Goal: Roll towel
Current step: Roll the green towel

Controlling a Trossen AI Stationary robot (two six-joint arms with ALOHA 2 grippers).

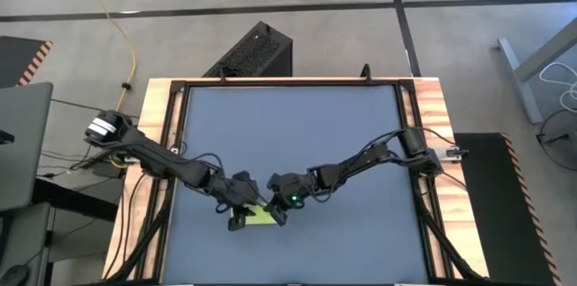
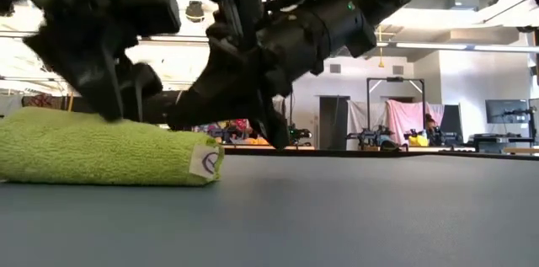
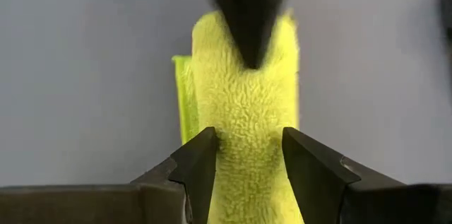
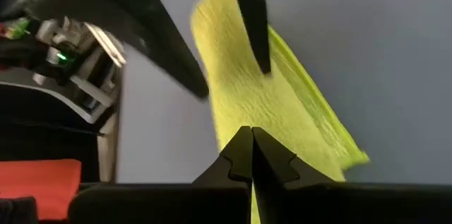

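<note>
A rolled lime-green towel (image 1: 260, 216) is seen lying flat on the dark blue-grey desk (image 1: 297, 133), close to its near edge and left of centre, in the overhead view. Both dark arms are bent inward over it. The left gripper (image 3: 248, 164) is held over the roll, its two fingers (image 3: 199, 164) part open and not yet closed on the cloth. The right gripper (image 4: 251, 155) is positioned at the roll's other end, its fingers (image 4: 272, 162) clenched tip to tip with nothing caught between them, the tips resting on or just above the fabric; contact cannot be confirmed. From desk level the towel (image 2: 101, 151) is shown as a low, thick bundle, with a small round label (image 2: 208, 163) exposed on its end face and the two arms crowded directly above it. A thinner flap of the same cloth is visible along one side of the roll in both wrist views. A black box (image 1: 251, 53) is seen on the floor beyond the far edge of the desk.
</note>
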